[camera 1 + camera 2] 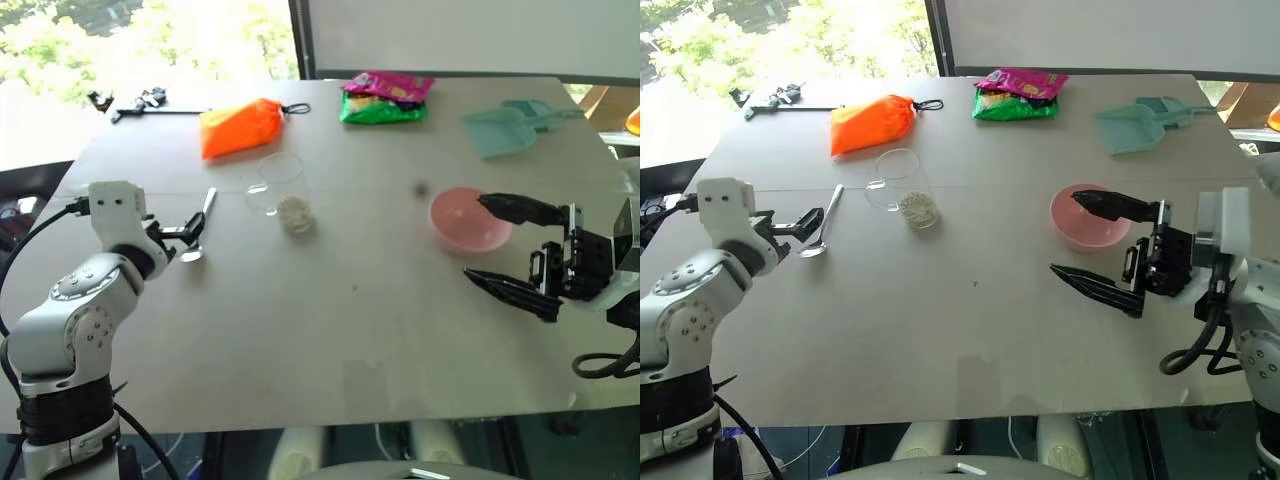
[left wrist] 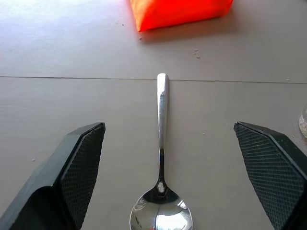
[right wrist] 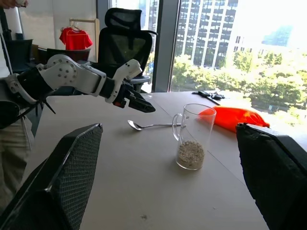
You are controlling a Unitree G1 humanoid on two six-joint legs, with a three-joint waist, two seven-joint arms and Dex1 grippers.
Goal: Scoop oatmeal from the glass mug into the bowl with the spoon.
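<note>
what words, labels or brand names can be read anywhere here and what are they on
No text can be read.
Pink and green snack packet: it has printing, too small and blurred to make out.
Orange pouch, teal plastic scoop, glass mug, pink bowl and spoon: no lettering shows on them.
</note>
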